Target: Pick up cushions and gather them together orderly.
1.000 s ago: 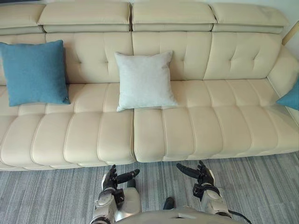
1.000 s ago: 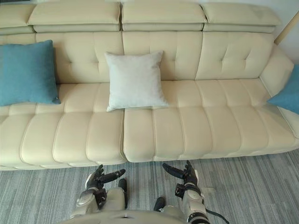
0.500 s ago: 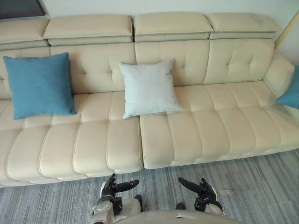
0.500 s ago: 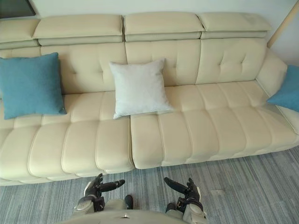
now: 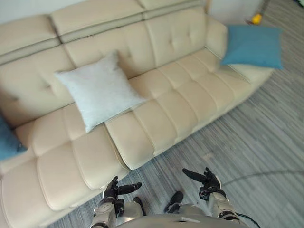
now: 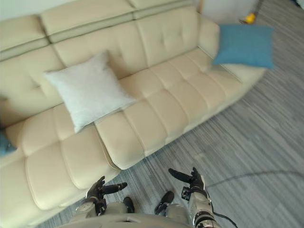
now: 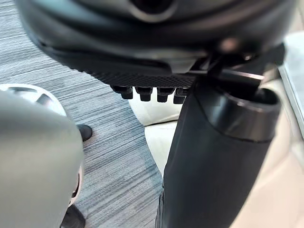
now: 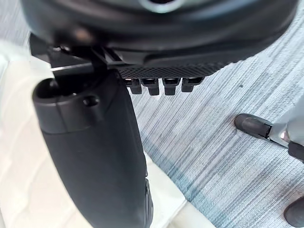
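My left hand (image 5: 113, 190) and my right hand (image 5: 209, 180) hang low in front of me over the grey striped carpet (image 5: 266, 142), just off the front edge of the cream sofa (image 5: 175, 102). Both are empty. Their fingers are loosely stretched out, their thumbs point toward each other, and they touch nothing. In my left wrist view the thumb (image 7: 213, 156) stands out straight beside a row of fingertips (image 7: 145, 92), with carpet and the sofa's pale edge past them. My right wrist view shows the same loose spread.

The cushions are all on the sofa, well apart from one another. A light grey cushion (image 5: 97, 90) leans tilted against the backrest, with its lower corner on the seat. A blue cushion (image 5: 251, 46) sits at the sofa's right end, by the armrest. A second blue cushion (image 5: 7, 142) shows as a sliver on the seat at the left edge. A small yellow object (image 5: 256, 19) that I cannot identify lies beyond the sofa's right end.
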### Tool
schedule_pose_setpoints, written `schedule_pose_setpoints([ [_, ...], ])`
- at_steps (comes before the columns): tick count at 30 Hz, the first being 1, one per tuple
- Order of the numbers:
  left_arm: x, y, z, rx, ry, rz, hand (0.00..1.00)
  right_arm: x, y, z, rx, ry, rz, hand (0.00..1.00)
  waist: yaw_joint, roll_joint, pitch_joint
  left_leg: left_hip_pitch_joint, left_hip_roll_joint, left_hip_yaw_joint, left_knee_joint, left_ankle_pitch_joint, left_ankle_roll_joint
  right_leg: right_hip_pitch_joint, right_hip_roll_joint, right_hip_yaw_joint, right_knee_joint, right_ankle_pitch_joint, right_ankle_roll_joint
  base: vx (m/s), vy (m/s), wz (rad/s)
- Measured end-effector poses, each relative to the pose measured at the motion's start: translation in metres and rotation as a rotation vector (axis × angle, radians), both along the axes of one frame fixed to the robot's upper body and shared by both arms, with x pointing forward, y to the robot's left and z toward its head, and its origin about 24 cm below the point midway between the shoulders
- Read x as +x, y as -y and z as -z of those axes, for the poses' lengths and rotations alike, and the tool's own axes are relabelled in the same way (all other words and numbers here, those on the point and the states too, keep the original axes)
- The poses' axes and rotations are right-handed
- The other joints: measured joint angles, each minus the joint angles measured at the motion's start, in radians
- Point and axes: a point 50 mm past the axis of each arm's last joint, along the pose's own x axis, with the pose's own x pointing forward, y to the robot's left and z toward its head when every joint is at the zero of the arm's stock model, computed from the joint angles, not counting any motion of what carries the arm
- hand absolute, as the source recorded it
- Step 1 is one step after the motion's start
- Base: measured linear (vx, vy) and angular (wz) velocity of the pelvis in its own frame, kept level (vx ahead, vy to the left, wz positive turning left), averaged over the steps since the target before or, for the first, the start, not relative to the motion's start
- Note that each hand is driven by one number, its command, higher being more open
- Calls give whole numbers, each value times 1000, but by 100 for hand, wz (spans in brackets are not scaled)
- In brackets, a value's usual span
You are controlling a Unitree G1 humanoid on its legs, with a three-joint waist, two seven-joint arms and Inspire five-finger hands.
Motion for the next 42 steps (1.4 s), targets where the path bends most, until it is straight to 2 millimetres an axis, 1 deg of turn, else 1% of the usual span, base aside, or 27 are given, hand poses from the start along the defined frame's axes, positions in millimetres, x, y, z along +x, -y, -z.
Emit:
schedule_pose_setpoints([
  [3,1,2,0,6,-1,32,100,1,11,-1,-32,-3,5,100,-4,24,20,54,15,115,-2,-4,-13,8,-46,-186,88,-64,8,-31,-65,-120],
  [4,2,0,-1,15,3,41,100,-1,12,-1,-34,-10,8,100,-7,21,22,58,10,126,1,-7,-19,7,-43,-171,82,-54,53,-32,-40,-101],
  [5,4,-4,-2,25,10,46,100,-6,15,1,-41,-25,11,100,-23,22,24,57,8,105,6,-10,-26,6,-30,-148,59,-48,73,-35,-100,-64],
  [6,4,-4,-2,25,9,47,100,-10,17,4,-45,-48,13,100,-24,25,24,58,12,44,7,-17,-37,3,-11,-123,45,-49,70,-33,-138,-70],
  [9,3,-1,-2,19,6,56,100,-21,20,8,-46,-82,37,100,-26,30,33,45,65,41,88,-63,-76,4,38,-83,26,-56,60,2,-168,-61],
  [10,3,1,-1,12,4,61,100,-29,20,10,-39,-102,52,100,-25,26,40,10,117,28,208,-90,-103,13,80,-56,-1,-60,54,76,-254,-66],
  [11,10,-2,-5,21,34,62,100,-32,19,12,-32,-109,64,100,-24,22,46,-72,164,-30,387,-84,-93,21,101,-44,-14,-61,53,106,-217,-70],
  [12,12,-2,-6,22,42,62,100,-33,20,12,-33,-111,70,100,-24,27,49,-86,174,-48,427,-78,-85,29,107,-40,-16,-60,51,127,-205,-61],
  [13,14,-2,-7,22,52,62,100,-37,22,12,-39,-119,80,100,-24,43,66,-131,192,-123,573,-52,-51,62,125,-12,-21,-64,36,126,-134,-69],
  [15,17,1,-9,16,70,60,100,-45,25,14,-40,-136,119,100,-18,47,83,-210,142,-245,703,-93,-50,92,132,63,-19,-71,16,135,-95,-90],
  [17,23,3,-12,13,102,64,100,-44,26,13,-40,-131,130,100,-7,39,94,-254,69,-295,628,-120,-56,89,123,119,-27,-71,16,109,3,-89],
  [18,26,7,-14,12,111,83,100,-45,26,13,-39,-126,135,100,3,40,95,-270,27,-325,489,-121,-58,89,124,144,-37,-70,17,124,33,-73],
  [19,26,8,-14,10,112,85,100,-45,25,13,-38,-124,138,100,4,42,95,-273,16,-336,437,-120,-59,89,124,151,-37,-70,17,150,65,-82],
  [21,28,10,-14,3,119,86,100,-43,25,10,-41,-100,149,100,10,45,96,-271,-51,-449,125,-58,-68,91,126,210,-37,-73,22,211,112,-77],
  [26,24,13,-12,-7,106,76,100,-45,20,10,-25,-91,163,100,25,39,75,-230,-56,-463,46,54,-47,102,126,323,-8,-120,74,282,121,-78],
  [28,19,12,-10,-9,91,73,100,-53,18,11,-20,-98,165,100,33,28,52,-192,-64,-395,69,61,-33,66,83,371,136,-222,131,512,214,-78],
  [29,15,10,-9,-6,77,66,100,-56,16,12,-18,-105,158,100,30,9,38,-143,-90,-352,66,40,-6,14,28,373,322,-305,184,396,171,-64],
  [30,14,9,-8,-6,74,64,100,-56,16,12,-18,-105,154,100,31,6,36,-130,-95,-340,65,30,-3,-14,10,366,397,-319,205,312,131,-62],
  [32,10,9,-7,-7,60,62,100,-49,16,10,-21,-85,144,100,19,5,35,-39,-108,-301,73,-17,28,-126,-89,268,744,-315,230,404,149,-38],
  [33,9,9,-7,-7,58,63,100,-48,17,10,-21,-82,143,100,16,5,35,-21,-108,-299,74,-25,29,-134,-109,240,783,-320,222,501,131,-11],
  [35,10,10,-7,-7,57,61,100,-39,14,8,-15,-61,132,100,3,13,38,68,-86,-291,36,-43,32,-149,-162,121,826,-353,168,408,15,-10],
  [36,10,10,-7,-4,56,57,100,-33,14,6,-27,-51,112,100,-4,29,45,111,-52,-286,10,-43,31,-160,-149,67,746,-360,155,382,-58,-14],
  [38,10,8,-7,5,57,57,100,-26,11,6,-22,-49,90,100,-7,30,42,141,-12,-267,-15,-48,15,-200,-115,35,573,-335,156,384,-136,-24],
  [39,10,6,-7,9,55,57,100,-24,9,6,-20,-50,76,100,-7,25,41,148,-6,-262,-21,-50,11,-212,-99,33,502,-302,154,492,-273,-38],
  [40,7,2,-6,23,39,67,100,-23,3,7,-13,-58,39,100,-9,-16,40,176,-28,-259,-31,-56,-2,-220,-78,61,259,-104,121,505,-299,-43],
  [41,6,4,-4,16,20,70,100,-23,8,8,-28,-72,26,100,-8,1,42,196,-2,-277,-31,-73,-28,-207,-38,100,250,-5,31,492,-296,-47],
  [42,7,6,-4,12,21,71,100,-20,8,7,-28,-67,22,100,-8,12,46,190,3,-290,-22,-71,-26,-209,-26,121,248,-12,26,301,-187,-41],
])
